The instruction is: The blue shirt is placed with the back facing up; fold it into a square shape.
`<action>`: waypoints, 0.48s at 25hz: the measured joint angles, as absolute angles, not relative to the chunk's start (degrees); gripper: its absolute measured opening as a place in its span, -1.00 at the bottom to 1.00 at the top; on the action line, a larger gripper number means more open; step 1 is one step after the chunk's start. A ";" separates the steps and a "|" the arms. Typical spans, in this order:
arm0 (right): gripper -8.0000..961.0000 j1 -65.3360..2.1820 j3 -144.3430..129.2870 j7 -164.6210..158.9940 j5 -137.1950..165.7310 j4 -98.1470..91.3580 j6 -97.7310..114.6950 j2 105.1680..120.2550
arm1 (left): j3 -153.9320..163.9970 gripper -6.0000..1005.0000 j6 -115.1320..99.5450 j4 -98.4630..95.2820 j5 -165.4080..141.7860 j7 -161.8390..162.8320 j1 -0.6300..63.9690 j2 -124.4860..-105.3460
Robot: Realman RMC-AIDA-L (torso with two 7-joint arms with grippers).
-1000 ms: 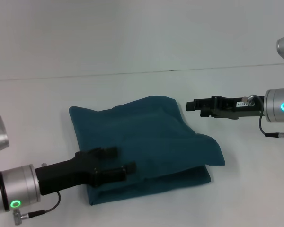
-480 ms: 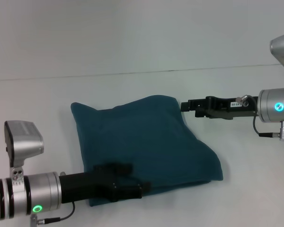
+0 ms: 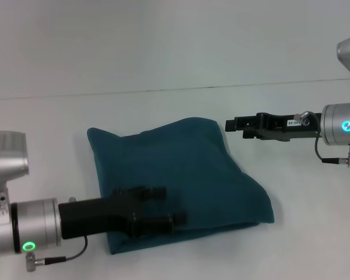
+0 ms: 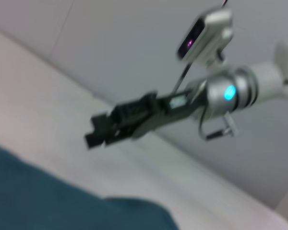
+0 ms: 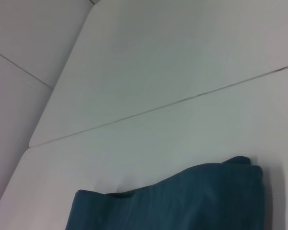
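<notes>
I'm seeing the shirt lying on the desk already folded into a rough square — only tidying looks left. Left gripper is hovering spread over its near edge; right gripper is hanging just beside its far corner, fingers open.

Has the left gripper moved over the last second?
Yes. The left gripper has shifted toward the blue shirt's near edge and slightly rightward across it; the folded shirt's top layer settled toward that edge on its right side.

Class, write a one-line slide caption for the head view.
Left gripper open over the folded blue shirt; right gripper hangs just past its far right corner.
</notes>
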State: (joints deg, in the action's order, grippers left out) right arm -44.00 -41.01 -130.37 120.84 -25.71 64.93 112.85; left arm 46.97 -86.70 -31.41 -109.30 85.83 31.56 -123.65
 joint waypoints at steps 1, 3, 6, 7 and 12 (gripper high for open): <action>0.47 -44.03 -41.04 -130.32 120.84 -25.71 64.93 112.85 | 46.47 0.86 -86.95 -31.45 -108.92 85.75 31.60 -123.69; 0.47 -44.06 -41.15 -130.25 120.84 -25.74 64.95 112.85 | 46.03 0.86 -86.10 -31.17 -107.97 85.44 31.86 -123.85; 0.47 -44.05 -41.29 -130.17 120.89 -25.76 64.96 112.87 | 46.37 0.86 -81.64 -28.75 -107.51 85.23 33.02 -124.05; 0.47 -43.99 -41.29 -130.13 120.89 -25.75 64.96 112.90 | 46.41 0.86 -80.00 -27.63 -107.49 85.13 33.45 -124.07; 0.47 -43.80 -41.29 -129.73 120.84 -25.76 64.95 112.94 | 46.74 0.86 -75.24 -23.49 -107.20 83.52 34.94 -124.28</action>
State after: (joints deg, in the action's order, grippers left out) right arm -43.80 -41.29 -129.73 120.84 -25.76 64.95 112.94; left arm 46.74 -75.24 -23.49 -107.20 83.52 34.94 -124.28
